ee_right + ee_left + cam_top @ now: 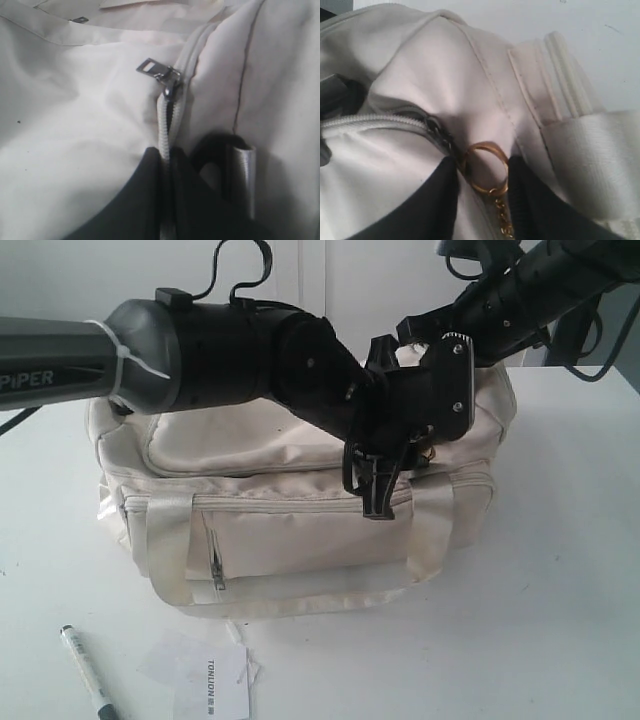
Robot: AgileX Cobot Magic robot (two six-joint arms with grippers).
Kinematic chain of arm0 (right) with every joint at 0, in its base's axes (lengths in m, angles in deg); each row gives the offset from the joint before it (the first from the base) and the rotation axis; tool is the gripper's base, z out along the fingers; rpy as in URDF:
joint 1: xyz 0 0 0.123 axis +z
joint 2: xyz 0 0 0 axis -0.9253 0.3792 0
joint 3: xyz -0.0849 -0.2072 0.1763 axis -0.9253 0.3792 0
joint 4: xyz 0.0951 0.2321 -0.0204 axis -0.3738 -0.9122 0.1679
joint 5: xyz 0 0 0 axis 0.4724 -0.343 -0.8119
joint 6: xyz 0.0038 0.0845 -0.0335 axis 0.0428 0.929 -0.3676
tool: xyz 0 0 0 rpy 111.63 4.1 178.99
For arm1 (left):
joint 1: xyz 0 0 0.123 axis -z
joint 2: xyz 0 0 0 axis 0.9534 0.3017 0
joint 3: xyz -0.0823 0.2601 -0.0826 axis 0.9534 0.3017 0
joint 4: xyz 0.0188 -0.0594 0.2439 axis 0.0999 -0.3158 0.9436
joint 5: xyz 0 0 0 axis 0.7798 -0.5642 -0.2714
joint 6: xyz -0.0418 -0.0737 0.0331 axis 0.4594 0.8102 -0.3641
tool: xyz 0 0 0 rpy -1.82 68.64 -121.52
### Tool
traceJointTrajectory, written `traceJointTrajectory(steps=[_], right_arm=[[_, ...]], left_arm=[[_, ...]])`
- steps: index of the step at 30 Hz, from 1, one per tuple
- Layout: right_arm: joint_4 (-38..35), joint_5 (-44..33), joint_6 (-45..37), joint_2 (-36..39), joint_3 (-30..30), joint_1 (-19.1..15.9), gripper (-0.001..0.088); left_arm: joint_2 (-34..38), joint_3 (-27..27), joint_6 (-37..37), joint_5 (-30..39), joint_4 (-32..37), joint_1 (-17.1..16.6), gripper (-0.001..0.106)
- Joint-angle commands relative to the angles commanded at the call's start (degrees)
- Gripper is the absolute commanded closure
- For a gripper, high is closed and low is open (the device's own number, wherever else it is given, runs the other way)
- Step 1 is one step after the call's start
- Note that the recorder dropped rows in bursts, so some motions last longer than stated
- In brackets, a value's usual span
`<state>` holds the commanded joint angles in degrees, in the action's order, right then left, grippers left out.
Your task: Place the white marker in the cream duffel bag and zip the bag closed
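Cream duffel bag is seen close up, fabric creased and bulged. A zipper with pale teeth is traced in from one edge to a dark metal slider. Just beside the slider a gold ring is noted, with a fine gold chain hung from it. The ring is pinched by the left claw, dark fingers pressed on opposite edges. A stitched cream strap is seen alongside. White bench is visible beyond the bag.
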<state>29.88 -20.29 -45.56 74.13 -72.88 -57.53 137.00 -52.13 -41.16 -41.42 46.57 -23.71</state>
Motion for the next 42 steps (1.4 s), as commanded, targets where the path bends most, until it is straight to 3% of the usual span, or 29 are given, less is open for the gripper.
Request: traceJointTrajectory(steps=[4,22,25,27,30,32,36,42], right_arm=[[0.00,0.00,0.00,0.00,0.00,0.00,0.0868],[0.16,0.00,0.00,0.00,0.00,0.00,0.0868],[0.14,0.21,0.00,0.00,0.00,0.00,0.0868],[0.14,0.54,0.00,0.00,0.00,0.00,0.0868],[0.14,0.70,0.00,0.00,0.00,0.00,0.0868],[0.14,0.70,0.00,0.00,0.00,0.00,0.0868],[0.14,0.70,0.00,0.00,0.00,0.00,0.0868],[0.14,0.81,0.00,0.00,0.00,0.00,0.0868]], left_arm=[[0.00,0.00,0.00,2.81,0.00,0.00,0.105],[-4.41,0.00,8.09,6.32,0.76,0.00,0.105],[-4.41,0.00,19.08,9.47,0.76,0.00,0.092],[-4.29,0.00,30.58,10.05,0.76,0.00,0.070],[-4.29,0.00,42.12,8.19,0.76,0.00,0.034],[-4.29,0.00,44.33,6.00,0.76,-0.10,0.033],[-3.58,0.00,48.66,2.44,0.40,-0.10,0.053],[-1.16,-0.21,55.10,2.54,-0.01,-0.10,0.045]])
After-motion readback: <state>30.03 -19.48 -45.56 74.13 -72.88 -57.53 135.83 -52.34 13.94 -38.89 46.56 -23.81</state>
